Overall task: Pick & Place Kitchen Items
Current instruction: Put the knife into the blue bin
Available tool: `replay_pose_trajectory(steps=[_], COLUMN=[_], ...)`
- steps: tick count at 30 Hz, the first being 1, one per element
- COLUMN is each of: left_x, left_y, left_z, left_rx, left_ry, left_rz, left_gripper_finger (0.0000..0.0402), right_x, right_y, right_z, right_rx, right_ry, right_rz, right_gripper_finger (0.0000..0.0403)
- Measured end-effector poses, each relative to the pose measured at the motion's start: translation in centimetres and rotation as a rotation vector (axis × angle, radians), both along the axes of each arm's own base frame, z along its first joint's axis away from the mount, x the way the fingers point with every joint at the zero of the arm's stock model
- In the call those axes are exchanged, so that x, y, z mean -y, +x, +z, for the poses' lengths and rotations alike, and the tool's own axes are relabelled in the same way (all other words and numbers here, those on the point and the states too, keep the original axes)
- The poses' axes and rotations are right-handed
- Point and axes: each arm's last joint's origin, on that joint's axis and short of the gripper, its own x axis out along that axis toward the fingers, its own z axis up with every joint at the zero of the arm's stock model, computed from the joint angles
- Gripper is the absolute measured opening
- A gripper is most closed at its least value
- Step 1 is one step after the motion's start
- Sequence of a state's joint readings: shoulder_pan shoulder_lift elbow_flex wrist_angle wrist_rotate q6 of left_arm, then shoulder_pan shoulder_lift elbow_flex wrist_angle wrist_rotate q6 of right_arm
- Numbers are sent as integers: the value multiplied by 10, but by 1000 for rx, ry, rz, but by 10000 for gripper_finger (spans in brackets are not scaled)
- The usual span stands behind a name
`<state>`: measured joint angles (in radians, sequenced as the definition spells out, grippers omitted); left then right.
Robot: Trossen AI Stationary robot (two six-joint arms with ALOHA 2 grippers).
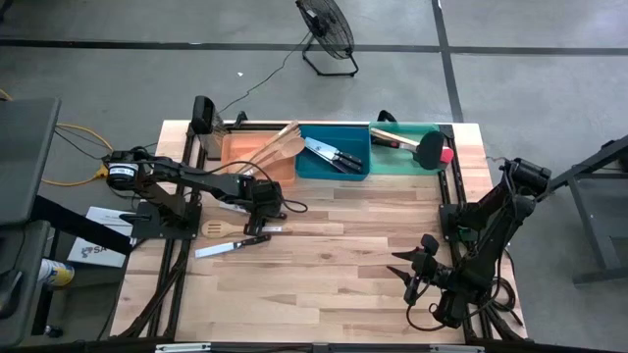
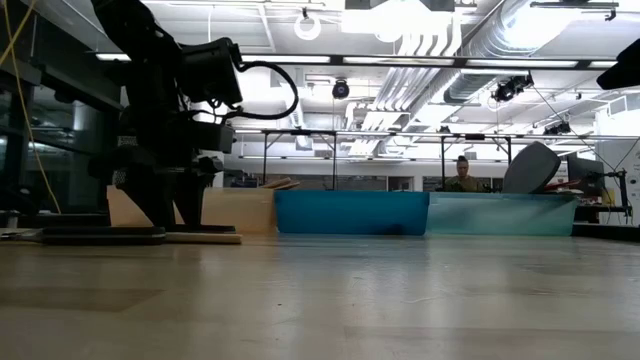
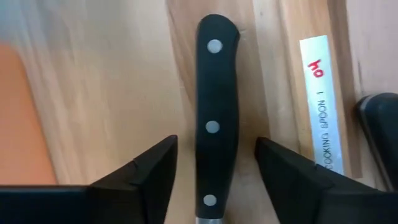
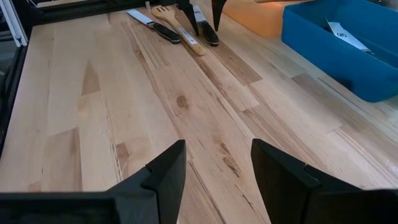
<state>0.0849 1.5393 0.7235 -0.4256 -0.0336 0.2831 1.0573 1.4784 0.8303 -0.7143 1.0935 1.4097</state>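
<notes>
On the left of the pale wooden table (image 1: 334,265), the left gripper (image 3: 214,168) hangs low over a black-handled, three-riveted steel knife (image 3: 212,118). Its jaws stand open astride the handle, a clear gap showing on each side, so nothing is held yet. Just beside that handle lies a pale wooden slotted spatula (image 1: 235,229) with a white label, and nearer the front edge a second black-handled knife (image 1: 232,245). To grip well, the fingers should stay centred on the handle, drop fully to the wood, and close without catching the spatula's shaft. At the far edge stand an orange rectangular bin (image 1: 257,155) of wooden utensils, a blue bin (image 1: 334,157) of knives and a green bin (image 1: 412,149) of turners. On the near right, the right gripper (image 4: 217,171) waits above bare table, jaws apart and empty.
</notes>
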Motion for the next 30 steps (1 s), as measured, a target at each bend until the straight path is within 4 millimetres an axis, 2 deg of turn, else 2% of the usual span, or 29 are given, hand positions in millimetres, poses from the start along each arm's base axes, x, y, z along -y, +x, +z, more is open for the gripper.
replay_pose_trajectory(steps=[12, 30], left_x=[1, 1], left_y=[-1, -3], left_z=[-1, 1], left_rx=[-11, -15], left_ry=[-24, -28], left_rz=[46, 73], left_gripper_finger=[87, 82], right_x=[0, 0], right_y=[0, 0], right_z=[0, -1], right_rx=[-1, -22], right_ry=[0, 14], right_rz=[0, 5], right_gripper_finger=[174, 174])
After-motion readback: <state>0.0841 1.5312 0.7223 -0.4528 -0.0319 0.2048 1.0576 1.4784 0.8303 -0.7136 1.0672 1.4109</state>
